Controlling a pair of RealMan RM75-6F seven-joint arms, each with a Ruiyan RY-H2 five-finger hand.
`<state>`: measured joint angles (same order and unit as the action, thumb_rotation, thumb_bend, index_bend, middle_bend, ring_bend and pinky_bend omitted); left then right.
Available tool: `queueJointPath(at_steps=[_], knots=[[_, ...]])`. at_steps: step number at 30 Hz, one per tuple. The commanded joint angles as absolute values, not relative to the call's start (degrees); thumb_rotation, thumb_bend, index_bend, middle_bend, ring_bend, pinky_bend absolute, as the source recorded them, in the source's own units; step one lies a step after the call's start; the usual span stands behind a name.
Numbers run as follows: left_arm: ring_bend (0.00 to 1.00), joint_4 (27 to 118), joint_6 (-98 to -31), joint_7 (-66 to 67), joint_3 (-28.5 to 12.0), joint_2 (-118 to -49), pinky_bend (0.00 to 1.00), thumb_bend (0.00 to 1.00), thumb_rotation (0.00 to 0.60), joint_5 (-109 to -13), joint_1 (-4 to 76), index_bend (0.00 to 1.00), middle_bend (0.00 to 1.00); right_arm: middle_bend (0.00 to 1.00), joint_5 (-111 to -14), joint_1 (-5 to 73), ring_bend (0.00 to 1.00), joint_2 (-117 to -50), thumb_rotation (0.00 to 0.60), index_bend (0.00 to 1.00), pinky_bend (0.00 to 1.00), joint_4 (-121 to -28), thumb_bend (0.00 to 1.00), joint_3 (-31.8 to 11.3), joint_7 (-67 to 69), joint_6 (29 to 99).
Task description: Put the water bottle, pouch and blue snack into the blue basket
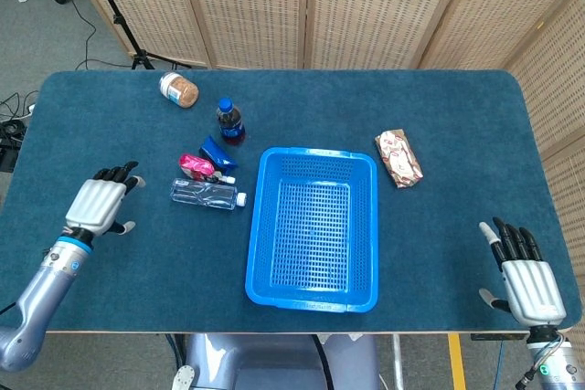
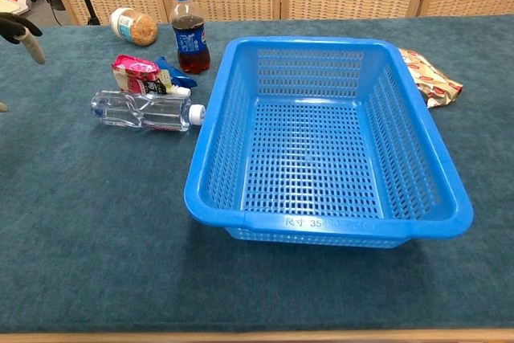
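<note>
near the middle of the blue tabletop (image 1: 439, 116) stands the blue basket (image 1: 313, 228), with nothing inside it. just beside its left wall the water bottle (image 1: 207, 194) lies on its side, the white cap pointing to the basket. behind the bottle, toward the far edge, the pink pouch (image 1: 196, 165) and the blue snack (image 1: 218, 152) lie close together, the pouch touching or almost touching the bottle. a little farther back a cola bottle (image 1: 229, 121) with a blue cap stands upright, and a jar (image 1: 178, 90) with brown content lies tilted near the far left part of the tabletop. on the other side of the basket, apart from it, a red and white snack pack (image 1: 398, 158) lies flat.

the left hand (image 1: 98, 204) is over the left side of the tabletop, to the left of the water bottle and not touching it; its fingers are apart and it holds nothing. in the chest view only some fingertips (image 2: 24, 34) show at the left border. the right hand (image 1: 523, 279) is at the near right corner, fingers spread, also holding nothing.
</note>
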<state>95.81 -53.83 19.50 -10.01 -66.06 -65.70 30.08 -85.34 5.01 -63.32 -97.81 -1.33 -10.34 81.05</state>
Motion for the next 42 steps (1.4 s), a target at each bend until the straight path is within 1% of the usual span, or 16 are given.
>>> queueJointPath(at_steps=[1,4,10,17,28,42], knots=[[0.16,93.85,-53.36,22.31,-11.12,-68.66,0.20,0.16,0.600,-62.73,32.54,0.33,0.14,0.00,-85.41,5.04,0.00,-63.31,0.600,0.01,0.00,-97.84,0.16,-1.32,-10.16,81.03],[0.16,92.86,-52.78,23.53,-11.95,-70.36,0.20,0.16,0.600,-60.07,34.35,0.33,0.14,0.00,-85.69,5.08,0.00,-63.39,0.600,0.01,0.00,-97.69,0.16,-1.36,-9.76,81.19],[0.16,91.26,-51.27,26.57,-12.36,-73.52,0.20,0.16,0.600,-55.42,37.86,0.33,0.14,0.00,-85.73,5.01,0.00,-63.33,0.600,0.01,0.00,-97.27,0.16,-1.51,-8.52,81.42],[0.16,90.46,-51.39,29.88,-11.80,-76.80,0.20,0.16,0.600,-51.01,40.62,0.33,0.14,0.00,-86.13,4.95,0.00,-62.97,0.600,0.01,0.00,-97.25,0.16,-1.47,-6.96,81.61],[0.16,91.70,-53.67,33.26,-10.98,-79.59,0.20,0.16,0.600,-47.03,43.32,0.33,0.15,0.00,-86.55,4.73,0.00,-62.35,0.600,0.01,0.00,-97.31,0.16,-1.54,-4.96,82.19],[0.16,90.62,-56.18,37.53,-10.04,-83.39,0.20,0.17,0.600,-43.52,46.76,0.35,0.15,0.00,-86.22,4.15,0.00,-61.05,0.600,0.01,0.00,-97.10,0.16,-2.11,-1.56,83.37]])
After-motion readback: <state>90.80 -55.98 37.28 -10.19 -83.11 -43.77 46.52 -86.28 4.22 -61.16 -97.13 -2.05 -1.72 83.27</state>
